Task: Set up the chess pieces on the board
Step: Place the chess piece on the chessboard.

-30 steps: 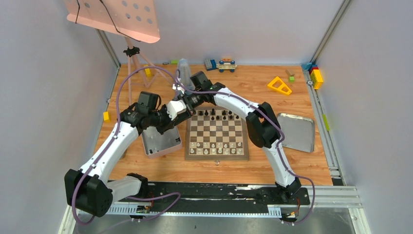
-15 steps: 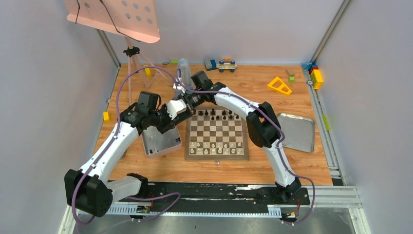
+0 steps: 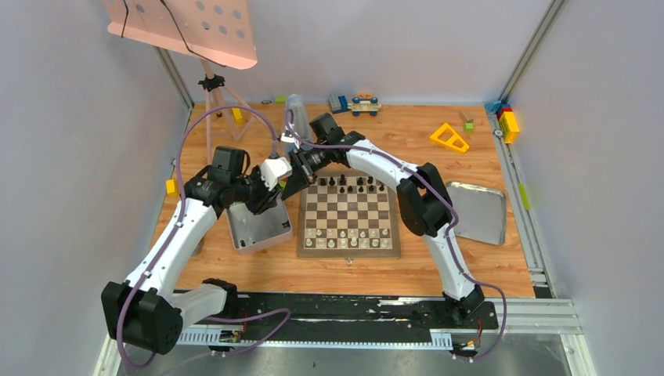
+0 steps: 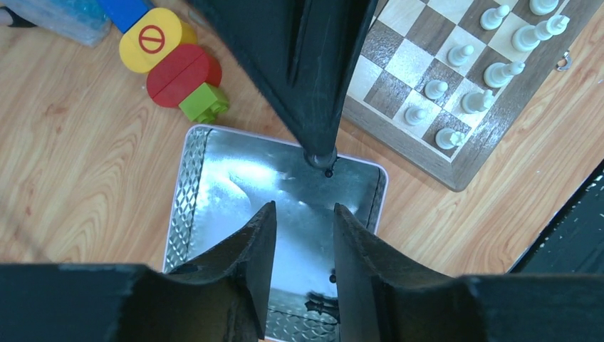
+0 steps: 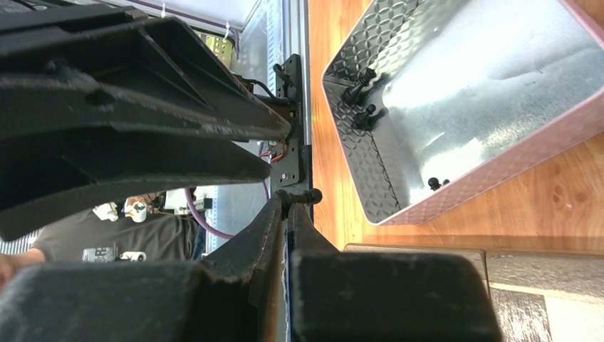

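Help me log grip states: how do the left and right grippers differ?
The left gripper is open and empty; the right gripper is shut on a black chess piece. The left hangs over the metal tin's inside; the right is at its rim. Both are black-fingered.

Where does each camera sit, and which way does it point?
Top external: high behind the arm bases, looking down on the board; left arm and right arm show.
Left wrist: on that arm, looking down past its open jaws into the metal tin.
Right wrist: on that arm, turned sideways, jaws shut on a black piece.
Both wrist views share the tin.
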`<state>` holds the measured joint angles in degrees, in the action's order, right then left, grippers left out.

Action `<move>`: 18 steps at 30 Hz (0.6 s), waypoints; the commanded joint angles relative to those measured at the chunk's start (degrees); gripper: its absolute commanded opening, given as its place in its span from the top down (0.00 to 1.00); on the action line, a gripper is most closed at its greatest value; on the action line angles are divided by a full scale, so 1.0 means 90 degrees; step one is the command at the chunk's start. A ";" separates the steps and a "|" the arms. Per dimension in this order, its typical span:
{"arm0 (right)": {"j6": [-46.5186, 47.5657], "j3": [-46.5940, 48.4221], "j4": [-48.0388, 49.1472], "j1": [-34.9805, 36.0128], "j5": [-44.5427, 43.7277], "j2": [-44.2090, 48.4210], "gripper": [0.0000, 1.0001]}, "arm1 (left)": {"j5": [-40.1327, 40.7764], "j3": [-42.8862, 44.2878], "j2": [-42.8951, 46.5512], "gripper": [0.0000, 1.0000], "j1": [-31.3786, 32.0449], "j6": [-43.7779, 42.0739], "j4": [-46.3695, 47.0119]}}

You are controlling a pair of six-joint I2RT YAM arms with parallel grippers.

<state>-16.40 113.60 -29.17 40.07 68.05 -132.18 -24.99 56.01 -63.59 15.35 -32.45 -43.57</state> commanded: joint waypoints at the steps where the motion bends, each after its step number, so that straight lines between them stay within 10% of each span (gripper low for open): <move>1: 0.0112 -0.0102 0.0254 -0.0174 0.0208 0.0332 1.00 | -0.0620 0.0349 0.0154 0.55 -0.0289 -0.0052 -0.0132; 18: -0.2287 -0.1795 0.2806 -0.1345 0.1115 0.1858 1.00 | -0.2998 0.0370 -0.0461 0.37 -0.0427 -0.0137 0.1312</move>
<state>-27.16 100.38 -16.58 30.13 73.52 -121.01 -43.05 57.52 -66.59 11.86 -31.44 -37.19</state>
